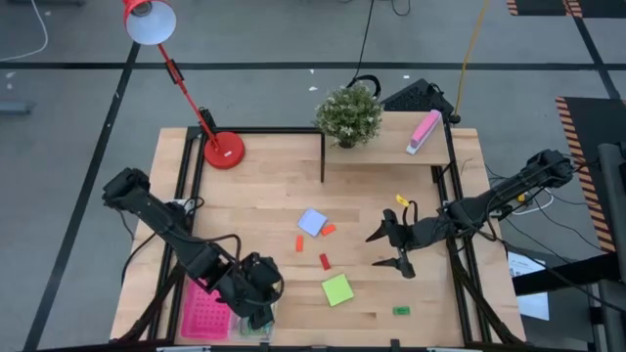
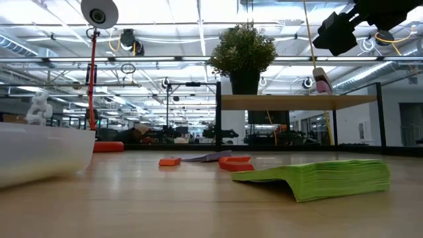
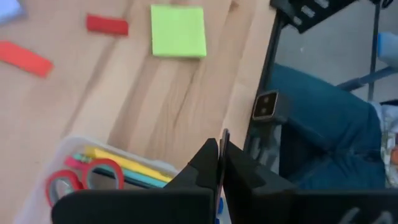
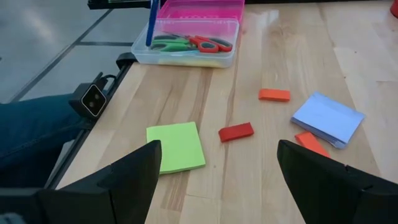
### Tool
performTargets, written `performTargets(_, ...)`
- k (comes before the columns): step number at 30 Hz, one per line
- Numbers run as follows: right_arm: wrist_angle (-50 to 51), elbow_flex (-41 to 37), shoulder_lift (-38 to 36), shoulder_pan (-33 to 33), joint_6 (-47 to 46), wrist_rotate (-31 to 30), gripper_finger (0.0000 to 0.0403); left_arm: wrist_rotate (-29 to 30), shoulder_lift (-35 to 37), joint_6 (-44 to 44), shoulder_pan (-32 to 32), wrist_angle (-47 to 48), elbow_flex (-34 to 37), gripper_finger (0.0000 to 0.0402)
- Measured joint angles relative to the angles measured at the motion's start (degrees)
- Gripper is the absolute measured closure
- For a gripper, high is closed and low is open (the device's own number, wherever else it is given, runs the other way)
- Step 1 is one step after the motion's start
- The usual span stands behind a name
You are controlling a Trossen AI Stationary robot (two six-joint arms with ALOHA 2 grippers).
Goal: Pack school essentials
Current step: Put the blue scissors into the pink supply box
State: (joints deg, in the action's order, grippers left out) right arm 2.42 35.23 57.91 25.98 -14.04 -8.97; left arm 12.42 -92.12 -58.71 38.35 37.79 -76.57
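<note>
A clear box [image 4: 186, 43] at the table's near left edge, beside a pink tray [image 1: 205, 318], holds scissors with green and red handles [image 4: 193, 42] and yellow pens [image 3: 134, 165]. My left gripper [image 1: 262, 313] hangs above the box, shut on blue scissors [image 4: 150, 25]. My right gripper [image 4: 217, 180] hovers open over the table's right half. Lying flat on the table are a green note pad [image 1: 337, 289], a pale-blue pad [image 1: 312, 222], a red block [image 1: 325, 261], two orange blocks [image 1: 299, 242] and a small green block [image 1: 401, 311]. My left gripper pinches the blue scissors between its two fingers, coming from above and pointing down. The scissors hang nearly upright below the fingers, their lower end [image 4: 148, 43] inside the clear box. The gripper's own body hides the exact place of contact.
A raised shelf at the far right carries a potted plant [image 1: 348, 115] and a pink-and-white block [image 1: 424, 132]. A red lamp [image 1: 223, 150] stands at the far left. A small yellow thing [image 1: 402, 200] lies beside my right arm. A person's jeans-clad legs [image 3: 323, 124] show past the near edge.
</note>
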Motion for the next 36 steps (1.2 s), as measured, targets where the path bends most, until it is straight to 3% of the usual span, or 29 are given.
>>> performTargets(8,0.0,0.0,0.0,0.0,-0.2,0.0,0.0088,-7.0,0.0,-2.0,-2.1,-8.5,7.7,0.039)
performTargets(18,-0.7,0.0,0.0,0.0,0.0,0.0,0.0088,-8.1,0.1,-2.9,-3.0,-12.4,13.3,0.0388)
performTargets(30,-0.7,0.0,0.0,0.0,-0.1,0.0,0.0088,-7.7,0.0,-4.5,-3.0,-6.0,14.4,0.0253)
performTargets(36,-0.7,0.0,0.1,0.0,-1.0,-0.2,0.0088,-4.6,0.0,-3.3,-3.2,-4.7,14.4,0.0221)
